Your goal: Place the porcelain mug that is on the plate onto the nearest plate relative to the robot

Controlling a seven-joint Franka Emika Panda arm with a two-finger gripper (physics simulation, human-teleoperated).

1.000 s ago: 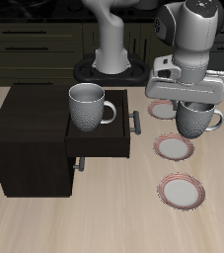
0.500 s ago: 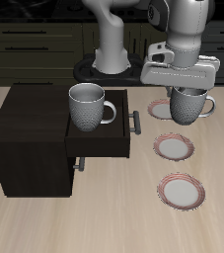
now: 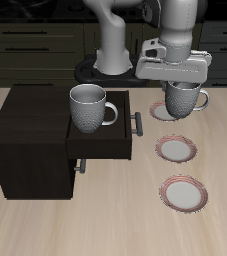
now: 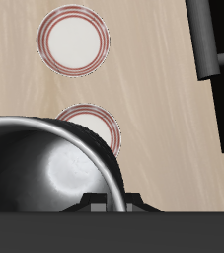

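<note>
- Tool pinches the porcelain mug at its rim, fingers pressed against the mug's wall, and holds it off the counter.
- In the exterior view the porcelain mug hangs upright over the farthest-back plate, the one closest to the robot's base; a good part of that plate shows past the mug. Whether the mug's base touches it cannot be told.
- The mug's loop handle points away from the dark cabinet.
- In the wrist view the mug's dark, glossy inside fills much of the frame.
- Two more plates lie on the counter toward its front edge: a middle plate and a front plate, both bare; the middle plate also shows in the wrist view, as does the farthest-back plate, partly hidden by the mug's rim.
- A second, look-alike mug stands upright on the cabinet's open drawer, well apart from the tool.
</note>
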